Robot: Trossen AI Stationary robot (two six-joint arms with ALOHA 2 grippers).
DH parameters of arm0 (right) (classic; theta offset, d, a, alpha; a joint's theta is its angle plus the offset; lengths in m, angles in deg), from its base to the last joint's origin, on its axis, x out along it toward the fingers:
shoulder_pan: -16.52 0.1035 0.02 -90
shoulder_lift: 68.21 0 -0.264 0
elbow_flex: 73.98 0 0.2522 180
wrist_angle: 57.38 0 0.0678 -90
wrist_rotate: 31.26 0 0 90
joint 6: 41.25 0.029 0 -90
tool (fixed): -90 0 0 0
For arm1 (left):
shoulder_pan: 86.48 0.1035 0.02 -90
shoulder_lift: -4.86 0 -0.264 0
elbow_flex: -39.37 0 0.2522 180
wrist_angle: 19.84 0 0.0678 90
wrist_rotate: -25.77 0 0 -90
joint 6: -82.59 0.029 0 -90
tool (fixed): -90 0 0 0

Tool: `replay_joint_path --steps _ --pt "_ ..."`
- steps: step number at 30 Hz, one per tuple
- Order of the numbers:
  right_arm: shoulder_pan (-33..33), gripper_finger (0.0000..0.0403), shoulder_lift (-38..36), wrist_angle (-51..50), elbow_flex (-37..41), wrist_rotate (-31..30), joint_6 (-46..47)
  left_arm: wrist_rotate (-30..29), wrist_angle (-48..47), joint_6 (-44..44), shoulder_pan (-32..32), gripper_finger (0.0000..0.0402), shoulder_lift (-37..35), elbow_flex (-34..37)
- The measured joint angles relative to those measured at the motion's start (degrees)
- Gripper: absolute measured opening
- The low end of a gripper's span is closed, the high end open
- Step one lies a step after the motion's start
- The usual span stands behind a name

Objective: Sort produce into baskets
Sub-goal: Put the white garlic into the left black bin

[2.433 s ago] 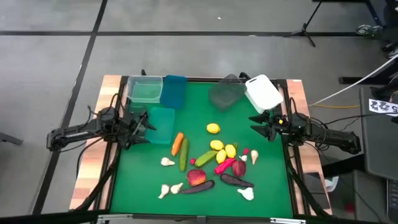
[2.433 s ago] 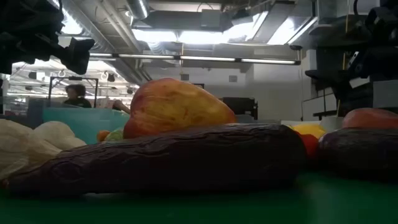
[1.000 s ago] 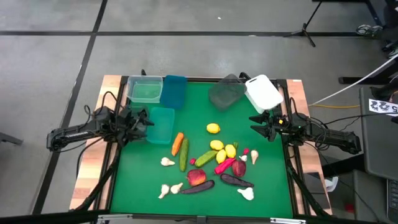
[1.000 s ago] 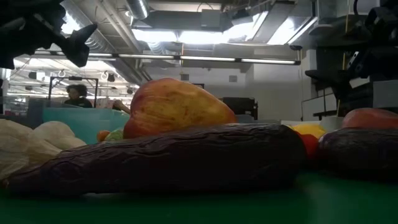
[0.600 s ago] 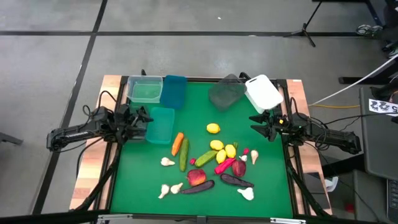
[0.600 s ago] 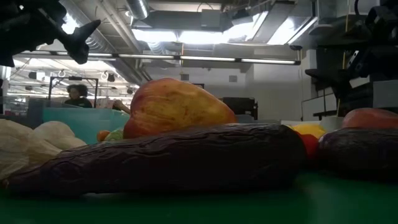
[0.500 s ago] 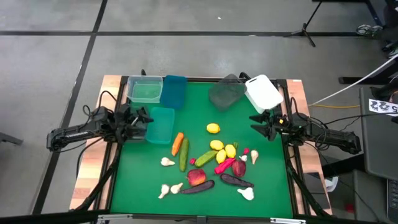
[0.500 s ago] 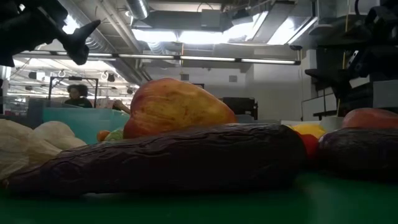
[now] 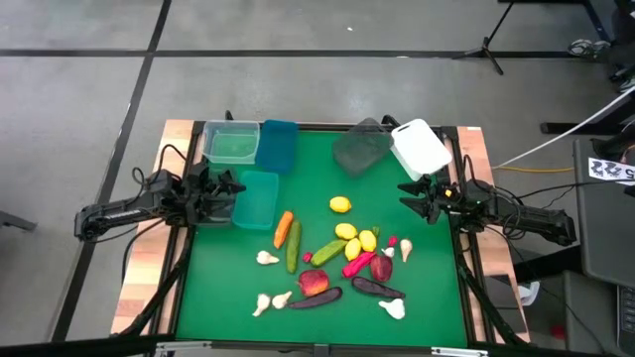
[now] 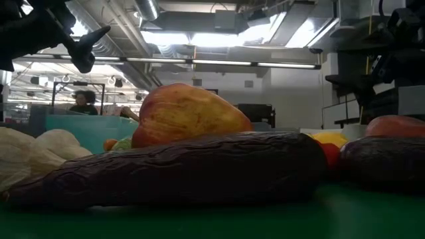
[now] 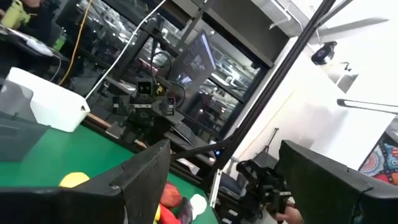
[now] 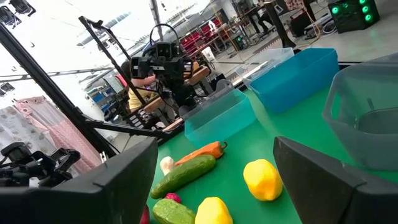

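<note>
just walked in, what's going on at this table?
Produce sorting, nothing picked yet. All the produce lies loose on the green mat; the six tubs along the far and left side look empty. Left end effector hovers open beside the teal tub; right end effector waits open near the white tub, holding nothing.

Left gripper (image 9: pixel 228 185) and right gripper (image 9: pixel 410 194) hover, jaws apart, empty.

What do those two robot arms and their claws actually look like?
Both are slim, dark, jointed arms with black cables looping along them. Each ends in a two-finger claw: the left gripper and right gripper look spiky from above. Up close, the fingers are broad, flat, matte black plates with angled edges.
</note>
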Motion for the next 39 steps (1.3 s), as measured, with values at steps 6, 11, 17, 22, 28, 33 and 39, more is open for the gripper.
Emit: replay_joint_path --steps 6,11,17,22,28,33,39 --pt "0.02 0.0319 0.00 0.14 0.00 0.53 0.00 -6.52 1.82 3.06 0.00 0.0296 0.01 0.02" --pt "0.01 0.0319 0.00 0.12 -0.01 3.83 0.00 -12.25 2.78 2.24 -0.40 0.0296 0.06 -0.69" --pt "0.00 0.0319 0.00 0.08 0.00 5.03 -1.63 -14.70 1.55 7.00 -5.43 0.0296 7.41 -5.97" --pt "-0.01 0.0319 0.00 -0.02 0.00 5.03 -1.84 -16.93 -2.44 13.33 -10.79 0.0296 22.44 -15.99" --pt "0.00 0.0319 0.00 -0.08 -0.01 5.02 -1.88 -22.16 -24.75 15.71 -16.25 0.0296 44.11 -30.84" --pt "0.00 0.0319 0.00 -0.10 -0.01 5.02 -2.97 -22.25 -41.26 13.95 -22.16 0.0296 59.59 -40.55" --pt "-0.01 0.0319 0.00 -0.15 -0.02 5.01 -6.12 -22.23 -49.90 13.82 -29.69 0.0296 72.86 -51.90"
